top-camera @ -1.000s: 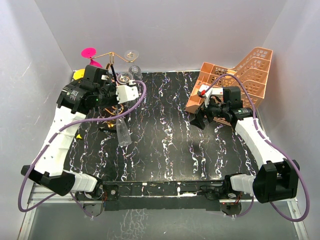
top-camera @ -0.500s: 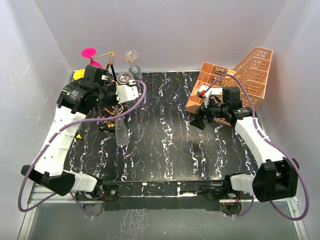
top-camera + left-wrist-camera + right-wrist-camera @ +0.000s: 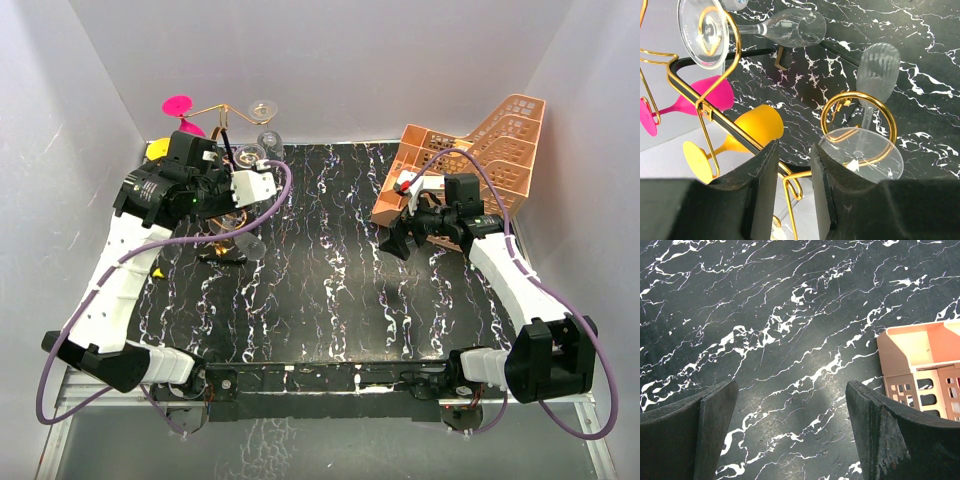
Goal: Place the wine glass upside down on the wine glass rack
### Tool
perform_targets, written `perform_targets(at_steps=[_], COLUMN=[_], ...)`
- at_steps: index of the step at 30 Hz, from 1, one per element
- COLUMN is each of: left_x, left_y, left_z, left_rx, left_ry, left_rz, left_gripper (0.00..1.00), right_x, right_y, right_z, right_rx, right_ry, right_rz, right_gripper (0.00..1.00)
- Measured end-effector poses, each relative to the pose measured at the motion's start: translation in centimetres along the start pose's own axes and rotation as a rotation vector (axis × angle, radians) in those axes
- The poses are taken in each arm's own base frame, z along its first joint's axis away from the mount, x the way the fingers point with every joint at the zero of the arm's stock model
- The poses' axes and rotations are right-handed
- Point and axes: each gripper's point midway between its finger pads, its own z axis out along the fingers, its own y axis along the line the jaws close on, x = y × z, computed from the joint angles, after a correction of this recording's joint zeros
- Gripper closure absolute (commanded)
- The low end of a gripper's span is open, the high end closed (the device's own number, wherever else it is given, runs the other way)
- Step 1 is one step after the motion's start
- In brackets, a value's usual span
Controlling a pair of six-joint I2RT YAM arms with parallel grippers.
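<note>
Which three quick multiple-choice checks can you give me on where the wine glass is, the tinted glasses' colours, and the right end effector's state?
1. Where is the clear wine glass?
A. Inside the orange tray.
B. Hanging upside down in a gold ring of the wine glass rack.
C. On top of the orange tray.

2. Which tinted glasses are at the rack?
A. A pink glass and a yellow glass.
B. Blue and green ones.
C. Red and black ones.

3. How is the right end effector?
A. Shut on a glass.
B. Shut on the tray.
C. Open and empty over the table.

Answers: B, its foot sits on the ring with the bowl below. A, both show in the left wrist view. C, its jaws stand wide apart with only marble between.
</note>
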Motion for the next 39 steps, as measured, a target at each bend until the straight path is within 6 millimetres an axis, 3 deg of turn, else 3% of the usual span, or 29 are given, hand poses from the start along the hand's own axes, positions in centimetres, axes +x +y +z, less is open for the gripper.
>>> perform_targets(at_steps=[8,18,24,30,39], left_x=[0.1,0.6,2.2,4.4,4.4], left_y=[0.0,1.6,2.4,1.1,0.6], left_z=[0.1,-0.4,-1.2,-0.9,-0.5], left_rx=[-0.005,-0.097,-0.154,-0.133,-0.112], left_ry=[0.006,0.044,0.089,0.161,0.156], left_rz=[-0.008,-0.085,-0.148,-0.166,-0.174], left_gripper=[0.65,0.55,0.51,0.51,0.51], right_x=[0.2,0.3,0.3,0.4,0.4], right_y=[0.0,0.0,0.0,-0.1,-0.1], right_z=[0.2,0.2,0.2,0.3,0.3], right_rx=[-0.005,-0.008,-0.008,-0.011,-0.011], right_ry=[0.006,0.006,0.006,0.01,0.01], right_rz=[0.007,0.009,0.009,0.014,0.014], right_gripper=[0.01,0.02,0.01,0.02,0.02])
